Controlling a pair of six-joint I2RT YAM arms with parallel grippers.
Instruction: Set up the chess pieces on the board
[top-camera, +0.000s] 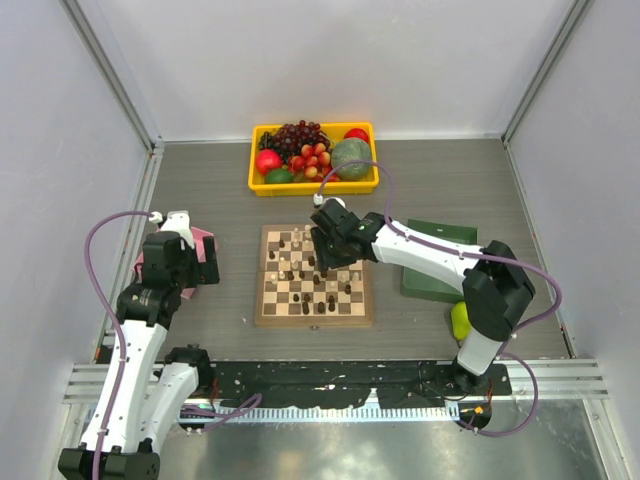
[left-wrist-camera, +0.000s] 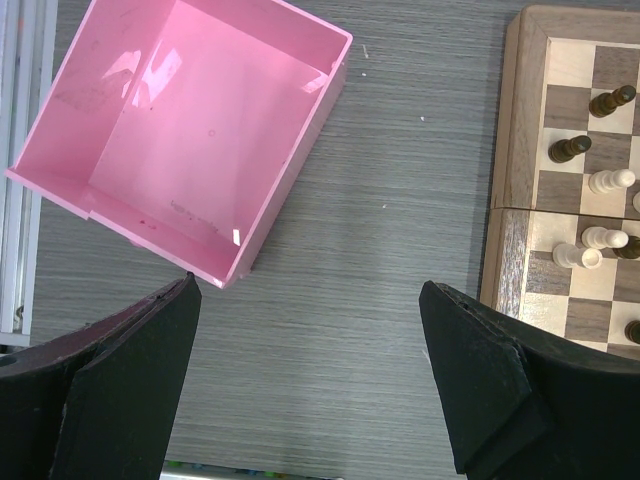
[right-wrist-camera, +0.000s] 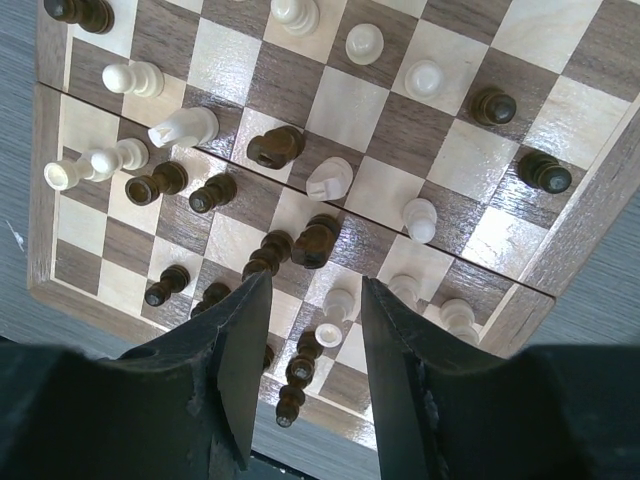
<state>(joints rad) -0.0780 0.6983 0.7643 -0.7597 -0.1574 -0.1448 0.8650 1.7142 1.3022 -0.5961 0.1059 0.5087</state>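
Observation:
The board (top-camera: 265, 318) lies mid-table with cream and dark chess pieces (top-camera: 305, 272) scattered over its squares, all standing upright. My right gripper (top-camera: 320, 260) hangs over the board's middle. In the right wrist view the right gripper (right-wrist-camera: 316, 285) is open with nothing between its fingers (right-wrist-camera: 245, 340). Below the gap stand a cream piece (right-wrist-camera: 335, 305) and a dark piece (right-wrist-camera: 300, 360), and a dark knight (right-wrist-camera: 315, 240) stands just ahead. My left gripper (left-wrist-camera: 310, 285) is wide open and empty over bare table, left of the board (left-wrist-camera: 515, 150).
A pink tray (left-wrist-camera: 190, 130) sits empty at the left, beside my left gripper (top-camera: 203, 268). A yellow tray (top-camera: 313, 187) of fruit stands behind the board. A green tray (top-camera: 440, 260) and a yellow-green fruit (top-camera: 460, 320) sit at the right.

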